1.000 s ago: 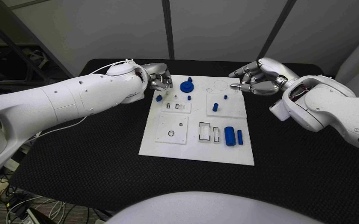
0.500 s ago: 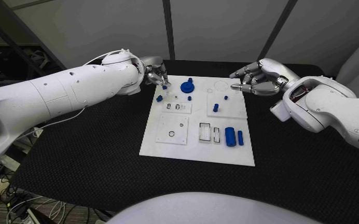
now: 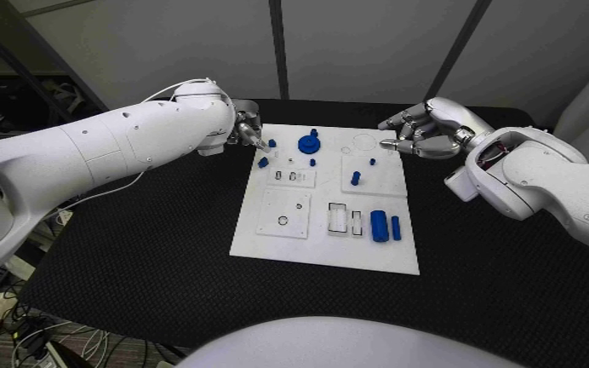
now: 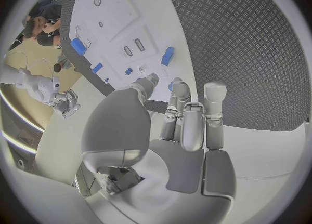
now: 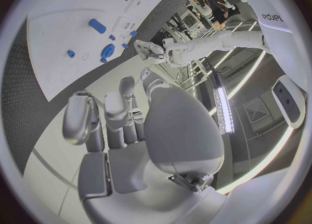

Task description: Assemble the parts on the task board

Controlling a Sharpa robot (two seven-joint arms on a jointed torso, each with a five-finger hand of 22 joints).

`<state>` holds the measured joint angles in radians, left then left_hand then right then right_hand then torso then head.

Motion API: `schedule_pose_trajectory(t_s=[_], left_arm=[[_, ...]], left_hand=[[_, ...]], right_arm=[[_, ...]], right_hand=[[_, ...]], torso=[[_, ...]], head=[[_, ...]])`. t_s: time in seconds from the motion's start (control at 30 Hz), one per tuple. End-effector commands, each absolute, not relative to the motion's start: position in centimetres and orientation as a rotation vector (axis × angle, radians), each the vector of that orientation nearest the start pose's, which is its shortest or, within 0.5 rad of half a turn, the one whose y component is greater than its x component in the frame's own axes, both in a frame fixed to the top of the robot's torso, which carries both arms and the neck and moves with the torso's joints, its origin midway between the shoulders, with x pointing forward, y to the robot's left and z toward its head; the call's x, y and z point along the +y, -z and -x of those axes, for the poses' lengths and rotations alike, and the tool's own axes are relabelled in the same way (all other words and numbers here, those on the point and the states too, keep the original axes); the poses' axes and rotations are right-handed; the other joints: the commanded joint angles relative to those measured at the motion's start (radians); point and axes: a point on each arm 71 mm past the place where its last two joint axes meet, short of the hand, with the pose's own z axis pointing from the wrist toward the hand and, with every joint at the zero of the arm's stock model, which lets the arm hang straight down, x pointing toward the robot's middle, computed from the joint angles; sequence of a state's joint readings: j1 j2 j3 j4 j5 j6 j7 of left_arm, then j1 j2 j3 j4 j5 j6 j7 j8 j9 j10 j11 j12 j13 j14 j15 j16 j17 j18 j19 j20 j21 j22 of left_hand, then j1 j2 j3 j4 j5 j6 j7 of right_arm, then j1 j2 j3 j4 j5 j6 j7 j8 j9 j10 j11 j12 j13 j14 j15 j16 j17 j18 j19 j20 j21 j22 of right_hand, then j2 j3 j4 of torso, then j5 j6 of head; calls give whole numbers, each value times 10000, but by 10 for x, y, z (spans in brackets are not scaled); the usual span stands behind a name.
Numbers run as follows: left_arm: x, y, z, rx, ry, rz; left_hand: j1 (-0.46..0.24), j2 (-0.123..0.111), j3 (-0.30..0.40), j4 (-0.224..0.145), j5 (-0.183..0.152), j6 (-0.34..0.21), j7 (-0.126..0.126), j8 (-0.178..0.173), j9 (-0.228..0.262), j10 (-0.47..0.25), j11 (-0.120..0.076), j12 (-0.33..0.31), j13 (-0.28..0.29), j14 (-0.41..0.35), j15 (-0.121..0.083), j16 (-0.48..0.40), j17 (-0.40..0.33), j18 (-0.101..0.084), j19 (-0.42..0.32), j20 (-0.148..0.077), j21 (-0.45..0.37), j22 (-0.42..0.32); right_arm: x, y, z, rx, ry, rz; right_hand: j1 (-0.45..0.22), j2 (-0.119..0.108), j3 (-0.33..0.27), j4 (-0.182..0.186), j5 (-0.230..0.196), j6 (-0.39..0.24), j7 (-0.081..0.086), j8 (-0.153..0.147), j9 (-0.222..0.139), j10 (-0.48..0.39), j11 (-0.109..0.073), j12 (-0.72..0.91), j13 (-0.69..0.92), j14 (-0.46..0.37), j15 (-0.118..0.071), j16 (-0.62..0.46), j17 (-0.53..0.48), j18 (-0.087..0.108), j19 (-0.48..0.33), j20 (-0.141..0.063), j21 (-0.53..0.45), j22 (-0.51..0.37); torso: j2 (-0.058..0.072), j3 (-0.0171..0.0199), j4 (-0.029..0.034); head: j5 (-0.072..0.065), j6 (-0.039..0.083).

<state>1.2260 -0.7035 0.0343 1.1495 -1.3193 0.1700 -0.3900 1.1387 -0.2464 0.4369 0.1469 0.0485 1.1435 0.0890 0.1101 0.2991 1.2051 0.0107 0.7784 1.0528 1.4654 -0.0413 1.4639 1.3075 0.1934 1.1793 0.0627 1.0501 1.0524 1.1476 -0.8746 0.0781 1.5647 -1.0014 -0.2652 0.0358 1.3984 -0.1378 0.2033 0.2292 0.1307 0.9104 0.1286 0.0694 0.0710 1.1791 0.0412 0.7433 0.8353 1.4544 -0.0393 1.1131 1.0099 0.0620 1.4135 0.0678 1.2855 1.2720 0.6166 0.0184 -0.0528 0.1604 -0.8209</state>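
Note:
The white task board (image 3: 322, 230) lies mid-table. My left hand (image 3: 249, 134) hovers at its far left corner, fingers stretched out. A small blue part (image 3: 272, 142) sits right at the fingertips (image 4: 181, 90); I cannot tell whether it is pinched or lying on the board (image 4: 114, 24). Another small blue part (image 3: 263, 162) lies at the board's left edge. A round blue knob (image 3: 308, 141) stands at the far middle. A blue peg (image 3: 355, 178) stands right of centre. A thick blue cylinder (image 3: 380, 225) lies near the right edge. My right hand (image 3: 417, 134) hangs over the far right corner, fingers curled, nothing seen in them.
Black table cloth (image 3: 147, 240) surrounds the board on all sides. Grey wall panels (image 3: 356, 36) stand behind the table. Rectangular slots (image 3: 335, 216) and a round hole (image 3: 283, 219) mark the board's near half.
My left arm has drawn back toward the board's left corner, uncovering the small blue part at its fingertips. The right hand has stayed in place.

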Motion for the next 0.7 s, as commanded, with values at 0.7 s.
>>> schedule_pose_trajectory(t_s=[0.7], left_arm=[[248, 219, -551, 22406, 1374, 685]], left_hand=[[438, 64, -943, 137, -5, -17, -61, 38, 160, 59, 12, 257, 67, 604, -74, 49, 1012, -539, 128, 9, -5, 37]], right_arm=[[-199, 163, -482, 16966, -10417, -2228]], right_hand=[[-96, 16, -22, 70, 48, 74, -21, -32, -10, 46, -19, 36, -5, 50, -2, -23, 13, 107, 66, 22, -45, 6]], torso=[[12, -6, 6]], head=[[-15, -39]])
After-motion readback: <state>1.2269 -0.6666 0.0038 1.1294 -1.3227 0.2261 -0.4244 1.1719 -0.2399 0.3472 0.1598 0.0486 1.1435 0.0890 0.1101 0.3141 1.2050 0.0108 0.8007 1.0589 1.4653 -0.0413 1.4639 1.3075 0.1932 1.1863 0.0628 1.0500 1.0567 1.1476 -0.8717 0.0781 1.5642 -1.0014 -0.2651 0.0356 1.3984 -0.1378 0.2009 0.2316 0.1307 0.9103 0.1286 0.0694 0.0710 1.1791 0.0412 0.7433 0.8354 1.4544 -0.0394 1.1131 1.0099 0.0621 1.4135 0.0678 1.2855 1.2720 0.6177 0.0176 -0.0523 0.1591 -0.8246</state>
